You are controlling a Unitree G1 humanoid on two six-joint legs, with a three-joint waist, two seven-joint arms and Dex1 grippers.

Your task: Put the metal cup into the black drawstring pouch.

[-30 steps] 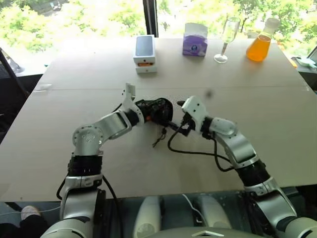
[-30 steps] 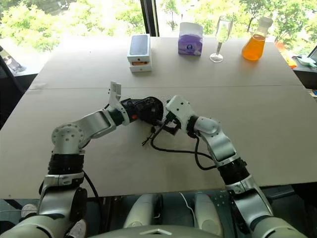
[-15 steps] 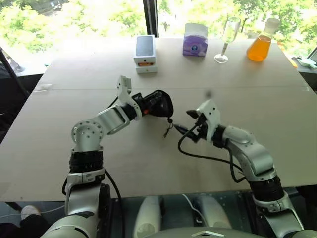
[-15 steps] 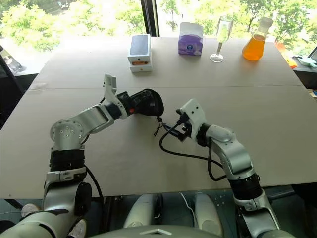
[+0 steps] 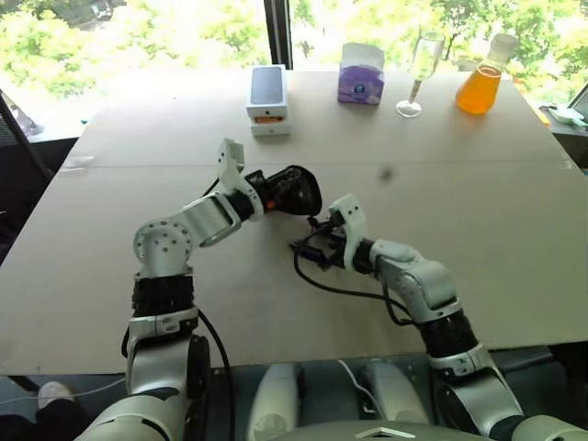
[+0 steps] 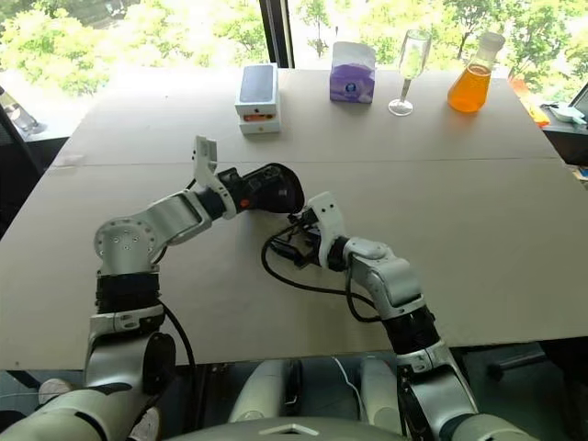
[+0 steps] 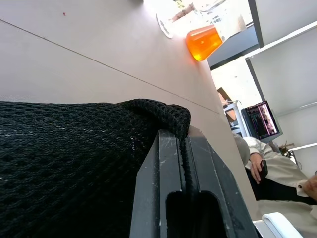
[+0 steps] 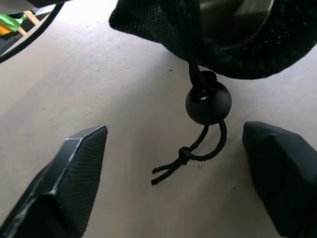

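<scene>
My left gripper (image 5: 274,195) is shut on the black drawstring pouch (image 5: 296,189) and holds it off the table, mouth turned toward my right arm. In the left wrist view its fingers (image 7: 171,163) pinch the black mesh fabric (image 7: 64,163). A dull silver surface, the metal cup (image 8: 235,17), shows inside the pouch's mouth (image 8: 148,25). The round toggle (image 8: 208,101) and knotted cord hang below the mouth. My right gripper (image 5: 308,246) sits low, just under and in front of the pouch, open, with one finger on either side of the dangling cord (image 8: 193,156) and nothing held.
Along the far edge of the table (image 5: 478,211) stand a white box (image 5: 268,99), a purple tissue box (image 5: 361,72), a stemmed glass (image 5: 418,73) and an orange flask (image 5: 481,78). A black cable (image 5: 340,292) loops by my right wrist. A seated person (image 7: 277,173) is beyond the table.
My right gripper drew away from the pouch's mouth, then swung back left and lower with its wrist rolled, ending under the hanging toggle. The left gripper keeps hold of the pouch.
</scene>
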